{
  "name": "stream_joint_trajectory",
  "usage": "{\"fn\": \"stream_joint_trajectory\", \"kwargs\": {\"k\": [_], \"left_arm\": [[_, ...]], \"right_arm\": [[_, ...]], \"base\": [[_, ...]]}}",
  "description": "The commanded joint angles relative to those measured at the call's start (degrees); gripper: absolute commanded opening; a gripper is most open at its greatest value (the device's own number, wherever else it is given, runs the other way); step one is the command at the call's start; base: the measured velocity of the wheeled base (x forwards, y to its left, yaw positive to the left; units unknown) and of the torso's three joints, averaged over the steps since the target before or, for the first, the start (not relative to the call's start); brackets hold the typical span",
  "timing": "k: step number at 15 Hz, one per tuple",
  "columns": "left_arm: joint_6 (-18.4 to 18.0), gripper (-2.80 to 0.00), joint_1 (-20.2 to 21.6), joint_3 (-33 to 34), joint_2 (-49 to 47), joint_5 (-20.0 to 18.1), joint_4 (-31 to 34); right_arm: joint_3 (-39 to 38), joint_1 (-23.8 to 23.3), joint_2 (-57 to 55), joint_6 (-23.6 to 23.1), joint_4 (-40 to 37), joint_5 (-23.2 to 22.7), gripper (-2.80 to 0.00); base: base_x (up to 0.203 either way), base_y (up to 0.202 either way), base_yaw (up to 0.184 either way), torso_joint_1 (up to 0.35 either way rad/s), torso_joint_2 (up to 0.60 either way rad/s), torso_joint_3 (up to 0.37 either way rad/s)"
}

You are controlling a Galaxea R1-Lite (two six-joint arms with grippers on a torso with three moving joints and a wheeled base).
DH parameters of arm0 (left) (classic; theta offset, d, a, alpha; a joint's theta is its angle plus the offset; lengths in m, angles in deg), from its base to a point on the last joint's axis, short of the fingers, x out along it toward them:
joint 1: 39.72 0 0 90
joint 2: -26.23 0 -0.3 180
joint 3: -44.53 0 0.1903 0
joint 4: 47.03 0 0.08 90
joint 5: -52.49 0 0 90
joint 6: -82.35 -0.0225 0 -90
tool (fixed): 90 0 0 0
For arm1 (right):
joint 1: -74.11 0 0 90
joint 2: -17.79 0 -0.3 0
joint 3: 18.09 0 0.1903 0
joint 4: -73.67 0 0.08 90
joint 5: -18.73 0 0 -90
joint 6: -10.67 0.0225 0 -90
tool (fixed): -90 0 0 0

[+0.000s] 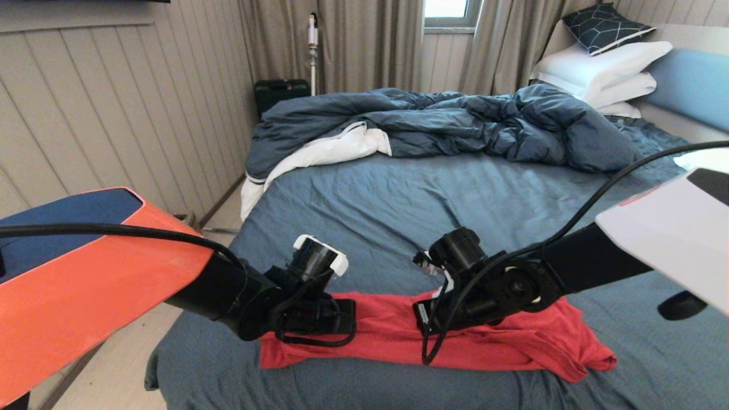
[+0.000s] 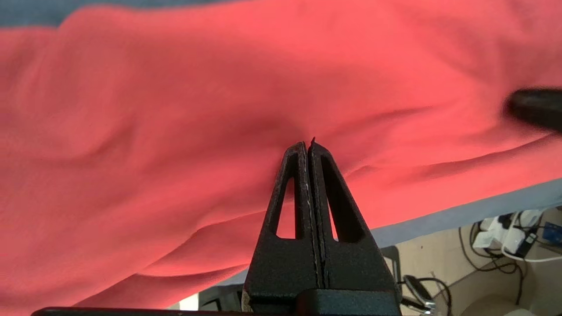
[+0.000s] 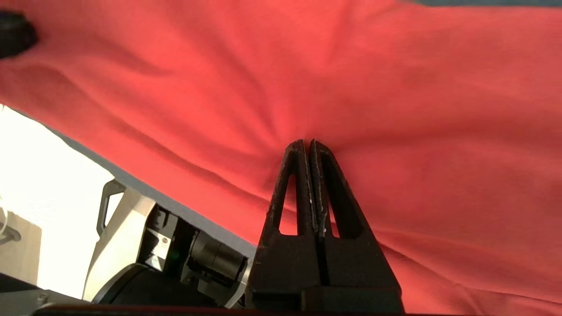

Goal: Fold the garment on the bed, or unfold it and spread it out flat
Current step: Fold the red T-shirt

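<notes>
One garment (image 1: 393, 336) on bed (image 1: 398, 199), left gripper (image 2: 308, 147) and right gripper (image 3: 307, 147) jaws each clamped on it

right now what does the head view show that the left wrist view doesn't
Only the head view: the whole bed, its rumpled dark blue duvet, the white pillows, and both arms low over the garment. Only the left wrist view: the left end effector shut, pinching a pucker of red fabric, with cables on the floor beyond the bed edge. Both show the red garment lying on the blue-grey sheet.
</notes>
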Motion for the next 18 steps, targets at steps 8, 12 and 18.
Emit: {"fn": "stream_joint_trajectory", "kwargs": {"k": [8,12,18], "left_arm": [[-0.09,-2.80,0.37,7.68,2.14,0.03,-4.48],[-0.08,-2.80,0.51,6.89,9.66,0.02,-4.03],[-0.32,-2.80,12.14,7.34,19.22,0.14,0.77]], "right_arm": [[1.31,-2.95,1.07,-0.02,-0.05,-0.15,-2.80],[0.87,-5.16,5.30,0.08,-0.25,-0.13,-2.80],[-4.02,-18.93,14.64,-1.36,-0.56,-0.08,-2.80]], "base": [[0.000,0.000,0.000,0.000,0.00,0.000],[0.000,0.000,0.000,0.000,0.00,0.000],[0.000,0.000,0.000,0.000,0.00,0.000]]}}
